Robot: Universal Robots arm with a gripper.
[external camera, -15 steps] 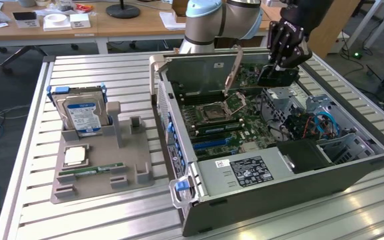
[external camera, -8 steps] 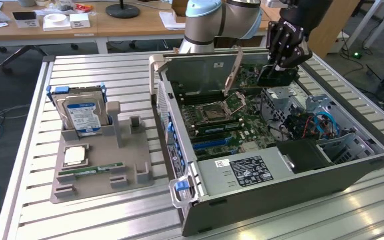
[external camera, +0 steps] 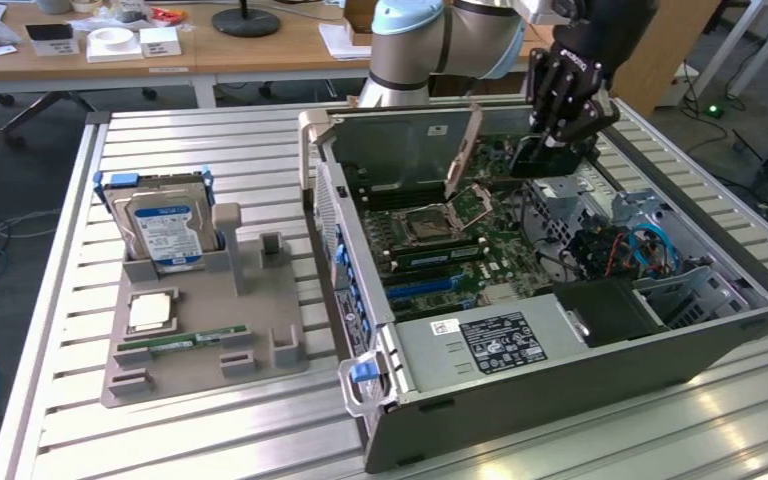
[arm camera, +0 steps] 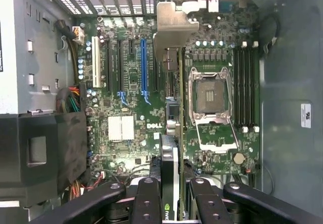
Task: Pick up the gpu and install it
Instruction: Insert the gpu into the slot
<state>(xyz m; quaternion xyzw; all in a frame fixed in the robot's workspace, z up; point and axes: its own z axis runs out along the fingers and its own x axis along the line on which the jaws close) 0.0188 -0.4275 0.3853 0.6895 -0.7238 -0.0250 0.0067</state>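
My gripper (external camera: pixel 556 135) hangs over the far end of the open computer case (external camera: pixel 544 375), shut on the gpu (external camera: pixel 540 158), a dark flat card held upright. In the wrist view the gpu (arm camera: pixel 170 153) shows edge-on between my black fingers (arm camera: pixel 146 204), its silver bracket (arm camera: pixel 174 27) pointing at the case's slotted rear wall. The card floats above the green motherboard (arm camera: pixel 126 98), between the blue expansion slot (arm camera: pixel 144 67) and the open CPU socket (arm camera: pixel 209 98), touching neither.
On the exterior view's left, a grey parts tray (external camera: pixel 204 365) carries a silver hard drive (external camera: pixel 164 225), a CPU (external camera: pixel 151 312) and a green RAM stick (external camera: pixel 177 343). A silver-grey power supply (external camera: pixel 491 340) and a cable bundle (external camera: pixel 611 250) sit in the case. Desks stand behind.
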